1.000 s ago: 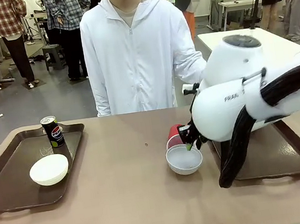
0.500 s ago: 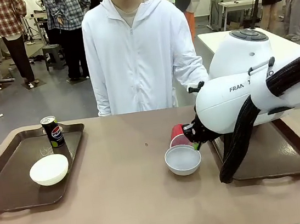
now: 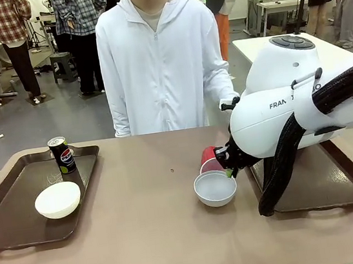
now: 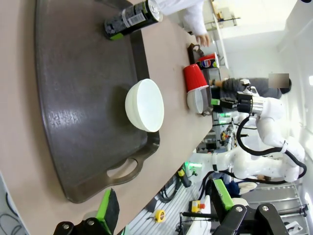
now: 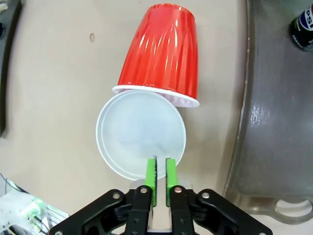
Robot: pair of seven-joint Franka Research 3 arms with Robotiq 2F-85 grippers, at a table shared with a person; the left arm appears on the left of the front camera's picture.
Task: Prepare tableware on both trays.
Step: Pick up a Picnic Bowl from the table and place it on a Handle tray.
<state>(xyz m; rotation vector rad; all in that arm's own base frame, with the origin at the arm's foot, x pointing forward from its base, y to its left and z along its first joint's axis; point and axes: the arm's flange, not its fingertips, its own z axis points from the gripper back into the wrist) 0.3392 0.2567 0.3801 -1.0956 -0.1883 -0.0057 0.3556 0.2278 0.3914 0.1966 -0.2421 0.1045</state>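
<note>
On the tan table, a small white bowl (image 3: 215, 189) (image 5: 139, 132) sits just left of the right tray (image 3: 326, 180). My right gripper (image 3: 228, 167) (image 5: 160, 171) has its green pads close together on either side of the bowl's near rim. A red cup (image 3: 209, 159) (image 5: 161, 54) lies on its side, its mouth against the bowl's far rim. The left tray (image 3: 15, 192) (image 4: 73, 98) carries another white bowl (image 3: 57, 200) (image 4: 144, 105) and a black Pepsi can (image 3: 61, 154) (image 4: 132, 18). My left gripper (image 4: 165, 203) hangs open above the left tray's near edge.
A person in a white jacket (image 3: 157, 63) stands at the table's far side, one hand (image 4: 201, 38) near the edge. A second Pepsi can (image 5: 304, 24) stands on the right tray (image 5: 274, 122). Bare tabletop lies between the left tray and the small bowl.
My right arm turned slightly in the first half second, nudging the bowl and cup a little. Since then nothing visibly moves. The left side is unchanged.
</note>
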